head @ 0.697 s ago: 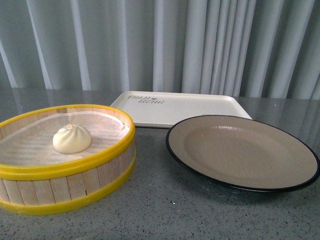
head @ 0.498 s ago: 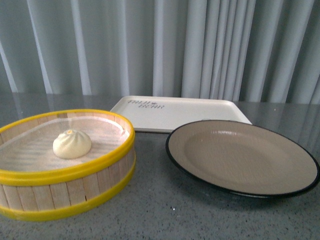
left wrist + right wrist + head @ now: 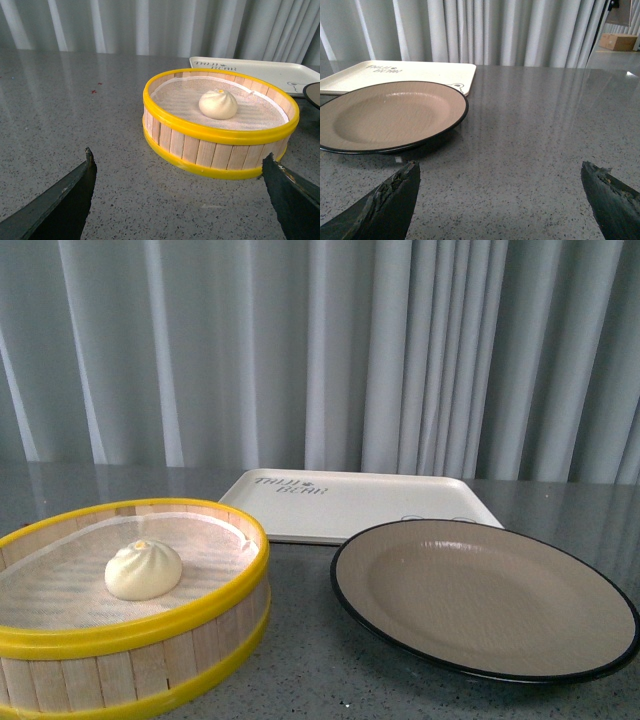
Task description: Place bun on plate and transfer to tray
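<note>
The cream-white bun [image 3: 143, 569] sits inside a round yellow-rimmed bamboo steamer basket [image 3: 150, 660] at the front left; it also shows in the left wrist view [image 3: 218, 104]. The taupe plate [image 3: 485, 595] with a black rim lies empty at the front right, also in the right wrist view [image 3: 390, 116]. The cream tray [image 3: 355, 502] with dark lettering lies behind both. My left gripper [image 3: 177, 185] is open and empty, short of the steamer basket [image 3: 220, 150]. My right gripper [image 3: 500, 187] is open and empty, beside the plate. Neither arm shows in the front view.
Everything stands on a grey speckled table [image 3: 320, 680]. Grey curtains [image 3: 320, 350] hang behind the table. In the right wrist view a cardboard box [image 3: 618, 41] shows far off past the table edge.
The front view has tilted upward: the basket, plate and tray sit lower in the picture than before. The objects themselves have not moved relative to one another.
</note>
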You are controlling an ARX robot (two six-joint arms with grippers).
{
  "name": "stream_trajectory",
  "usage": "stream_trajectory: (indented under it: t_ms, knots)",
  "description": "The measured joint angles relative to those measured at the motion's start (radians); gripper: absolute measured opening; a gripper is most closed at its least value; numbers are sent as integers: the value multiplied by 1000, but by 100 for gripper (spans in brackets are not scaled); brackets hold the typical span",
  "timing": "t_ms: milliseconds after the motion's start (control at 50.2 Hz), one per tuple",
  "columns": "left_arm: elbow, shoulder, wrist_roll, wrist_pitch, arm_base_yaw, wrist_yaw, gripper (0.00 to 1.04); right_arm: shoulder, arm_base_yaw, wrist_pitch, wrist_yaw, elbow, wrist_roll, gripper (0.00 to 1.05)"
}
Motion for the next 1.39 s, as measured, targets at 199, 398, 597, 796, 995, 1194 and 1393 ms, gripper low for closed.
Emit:
stream_trajectory:
  t_ms: [199, 398, 597, 796, 995, 1194, 1393]
  knots:
    - [0, 0, 0, 0, 0, 0, 98, 0, 0, 0, 0, 0, 0, 96]
    - [34, 149, -156, 6, 32, 150, 98, 0, 0, 0, 0, 0, 0, 96]
    - [182, 525, -290, 314, 9, 245, 98, 0, 0, 0, 0, 0, 0, 96]
    - [457, 972, -172, 462, -83, 271, 98, 0, 0, 0, 0, 0, 0, 96]
    - [692, 1174, -5, 264, -135, 153, 98, 0, 0, 0, 0, 0, 0, 96]
    - [873, 1319, 0, 68, -190, 67, 98, 0, 0, 0, 0, 0, 0, 96]
    - [908, 1416, -58, 60, -196, 62, 98, 0, 0, 0, 0, 0, 0, 96]
